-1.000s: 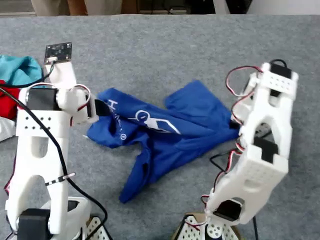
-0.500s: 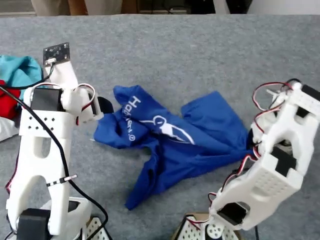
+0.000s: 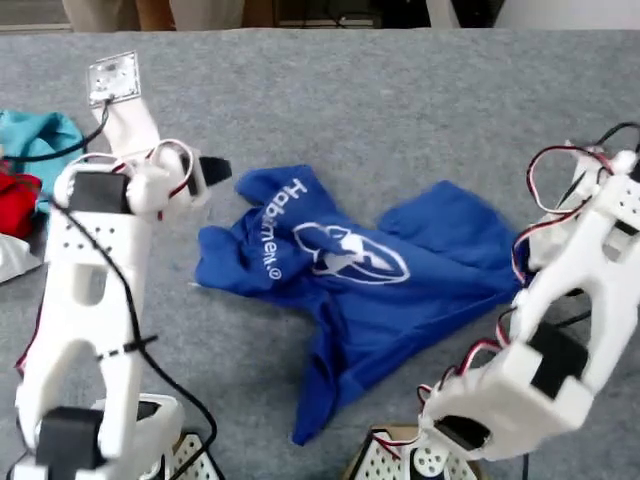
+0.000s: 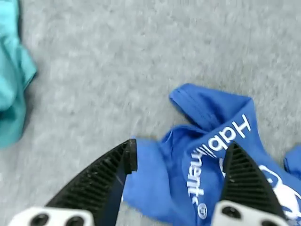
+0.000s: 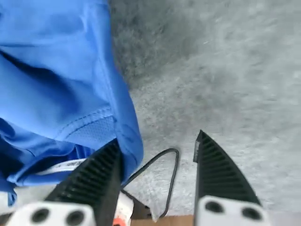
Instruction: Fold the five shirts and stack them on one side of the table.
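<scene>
Overhead, the blue shirt (image 3: 370,270) lies crumpled in the middle of the table (image 3: 400,90). Its long axis runs across from the left arm's side to the right arm's, and one tail trails toward the near edge. The left gripper (image 3: 215,170) hangs just beside the shirt's far left corner, while the right arm stands over the opposite end. A teal shirt (image 3: 35,140) and a red cloth (image 3: 12,200) are heaped at the table's left edge, well apart from the blue one. In the left wrist view, the left gripper is spread wide and holds nothing. The blue shirt's bunched corner, with its white lettering, lies beneath the gap between the fingers (image 4: 101,181), nearer one finger than the other. In the right wrist view, the right gripper (image 5: 157,165) is about half open and empty. The shirt's hemmed edge lies against one finger, with bare table under the other. Each arm looks about equally near its own end, so spreading the shirt flat likely depends on each gripper closing on its own corner and pulling outward along that axis.
</scene>
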Controlling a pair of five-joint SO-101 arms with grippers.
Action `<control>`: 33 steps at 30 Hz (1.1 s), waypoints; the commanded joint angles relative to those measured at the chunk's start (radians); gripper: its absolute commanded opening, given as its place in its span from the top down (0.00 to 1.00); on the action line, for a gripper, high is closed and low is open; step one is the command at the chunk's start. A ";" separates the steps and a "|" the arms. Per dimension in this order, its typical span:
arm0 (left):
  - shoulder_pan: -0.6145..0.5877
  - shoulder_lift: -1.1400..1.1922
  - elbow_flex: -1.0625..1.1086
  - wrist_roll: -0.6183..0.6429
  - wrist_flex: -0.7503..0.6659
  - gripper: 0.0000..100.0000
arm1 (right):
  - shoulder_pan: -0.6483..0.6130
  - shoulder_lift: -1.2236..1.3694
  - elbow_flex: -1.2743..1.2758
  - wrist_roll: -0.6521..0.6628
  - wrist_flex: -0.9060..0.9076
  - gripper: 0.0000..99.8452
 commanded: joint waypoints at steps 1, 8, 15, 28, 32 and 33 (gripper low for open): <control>0.054 0.107 -0.026 0.072 -0.086 0.70 | -0.082 -0.142 -0.058 0.002 0.002 0.78; 0.212 0.392 -0.259 0.190 -0.106 0.70 | -0.214 -0.185 -0.177 -0.083 0.012 0.78; 0.292 0.734 -0.572 0.242 -0.069 0.70 | -0.084 -0.183 -0.147 -0.049 0.017 0.78; 0.353 1.221 -1.112 0.244 0.322 0.70 | 0.117 -0.186 0.288 0.066 -0.031 0.78; 0.353 1.299 -1.246 0.241 0.476 0.70 | 0.090 -0.194 0.211 -0.052 -0.046 0.78; 0.358 1.314 -1.270 0.241 0.503 0.70 | 0.081 -0.194 0.174 -0.089 -0.044 0.78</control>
